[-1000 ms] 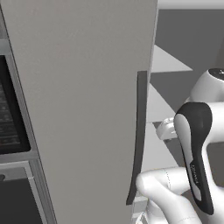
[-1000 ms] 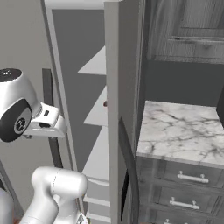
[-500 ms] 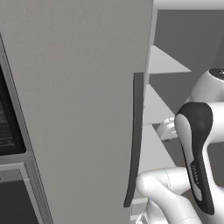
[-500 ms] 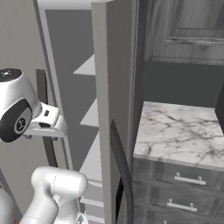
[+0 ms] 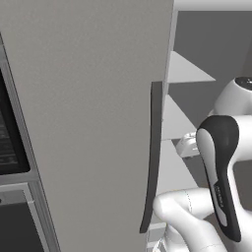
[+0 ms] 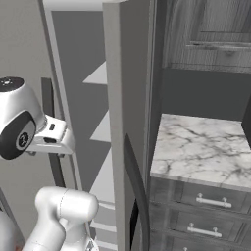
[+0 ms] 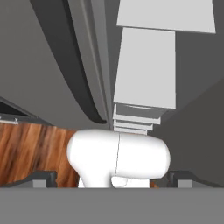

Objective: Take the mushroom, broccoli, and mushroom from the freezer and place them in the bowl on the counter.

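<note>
Freezer point(image 6: 125, 98): door ajar for reaching its white shelves point(image 5: 189, 69). My end effector point(image 7: 109, 177): fingers spread, empty, ready to reach. Mushrooms, broccoli: not spotted. Counter point(image 6: 206, 149): right of the freezer.

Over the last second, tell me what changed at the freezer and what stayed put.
The freezer door has swung partly back toward closed: in the right base view its edge and dark bar handle now stand further left, covering more of the white shelves. The arm held its pose; nothing was gripped or released. The counter is unchanged.
</note>
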